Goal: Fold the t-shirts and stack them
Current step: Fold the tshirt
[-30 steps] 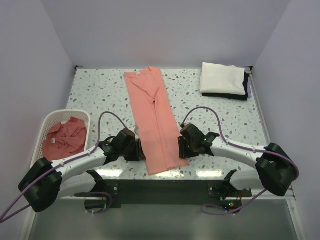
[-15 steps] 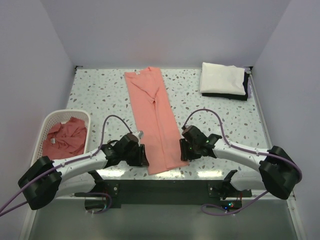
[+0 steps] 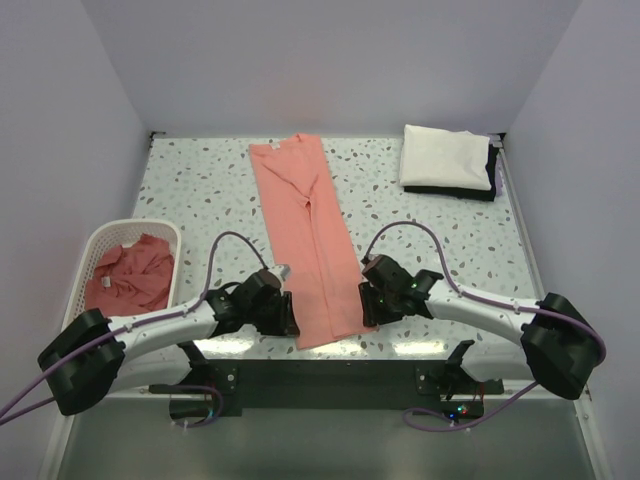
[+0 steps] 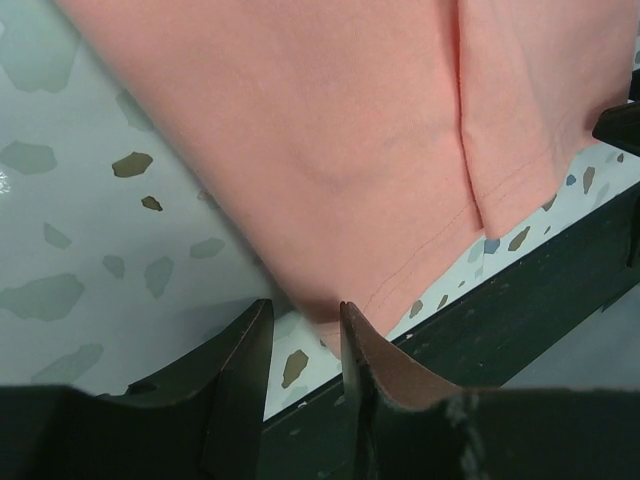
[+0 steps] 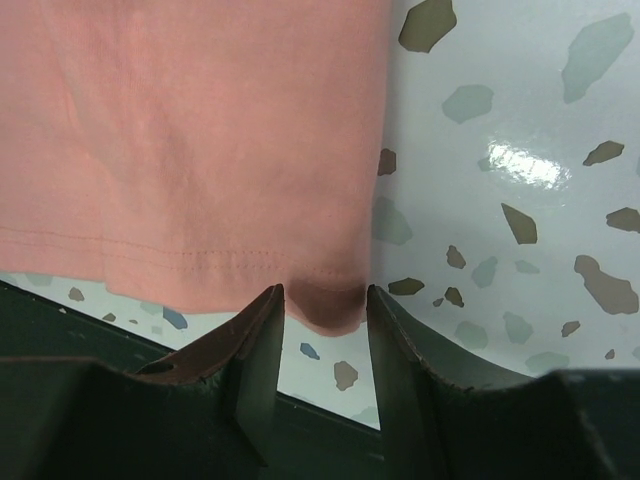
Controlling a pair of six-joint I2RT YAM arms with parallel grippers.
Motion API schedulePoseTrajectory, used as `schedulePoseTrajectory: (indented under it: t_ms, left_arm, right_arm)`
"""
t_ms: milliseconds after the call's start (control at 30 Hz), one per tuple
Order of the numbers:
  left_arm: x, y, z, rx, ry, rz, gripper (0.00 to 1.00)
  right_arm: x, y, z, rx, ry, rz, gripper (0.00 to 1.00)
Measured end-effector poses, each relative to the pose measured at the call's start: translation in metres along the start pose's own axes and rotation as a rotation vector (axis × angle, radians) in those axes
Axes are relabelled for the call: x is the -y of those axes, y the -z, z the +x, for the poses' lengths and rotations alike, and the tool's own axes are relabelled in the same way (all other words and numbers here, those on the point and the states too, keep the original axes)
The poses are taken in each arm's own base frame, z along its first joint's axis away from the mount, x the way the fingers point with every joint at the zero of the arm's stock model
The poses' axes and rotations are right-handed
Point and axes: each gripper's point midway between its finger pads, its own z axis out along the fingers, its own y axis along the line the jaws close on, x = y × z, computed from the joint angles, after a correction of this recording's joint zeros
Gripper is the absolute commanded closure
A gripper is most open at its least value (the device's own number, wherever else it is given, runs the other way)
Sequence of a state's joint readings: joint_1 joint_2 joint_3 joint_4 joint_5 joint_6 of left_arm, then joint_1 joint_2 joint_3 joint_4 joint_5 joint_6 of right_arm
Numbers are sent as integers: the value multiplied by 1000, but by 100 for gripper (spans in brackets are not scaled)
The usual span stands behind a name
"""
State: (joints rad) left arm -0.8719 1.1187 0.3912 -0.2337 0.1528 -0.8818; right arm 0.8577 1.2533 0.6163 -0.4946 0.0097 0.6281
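A salmon-pink t-shirt (image 3: 305,235) lies on the speckled table as a long narrow strip, its hem at the near edge. My left gripper (image 3: 290,318) is at the hem's left corner. My right gripper (image 3: 366,306) is at the hem's right corner. In the left wrist view the shirt (image 4: 330,130) fills the top and my left gripper (image 4: 303,325) is open, with the hem corner between its tips. In the right wrist view the shirt (image 5: 200,130) lies flat and my right gripper (image 5: 325,305) is open around the other corner. A second pink t-shirt (image 3: 130,275) lies crumpled in the basket.
The white lattice basket (image 3: 88,248) stands at the near left. A folded white cloth (image 3: 445,158) lies on a dark cloth (image 3: 455,190) at the back right. The dark front rail (image 3: 330,375) runs just below the hem.
Both grippers have moved nearer the front edge and in toward the hem corners of the strip. The shirt has not moved.
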Motion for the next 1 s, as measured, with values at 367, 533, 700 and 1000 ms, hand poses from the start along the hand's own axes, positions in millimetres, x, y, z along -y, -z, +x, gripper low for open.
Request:
schedulePoseTrajectory:
  t_ms: [367,533,700,1000]
  left_arm:
    - [-1,-4,3,-22,13,-21,85]
    - [-1,-5,4,-23,11,-20,88]
    - [-1,-5,5,-26,12,-23,99]
    - [-2,-5,5,-27,12,-23,100]
  right_arm:
    - [2,-1,3,-11,7,12,67]
    - [3,-4,4,-20,7,19,81]
    - [3,-4,5,-21,5,23,92]
    - [8,4,3,-3,5,41,94]
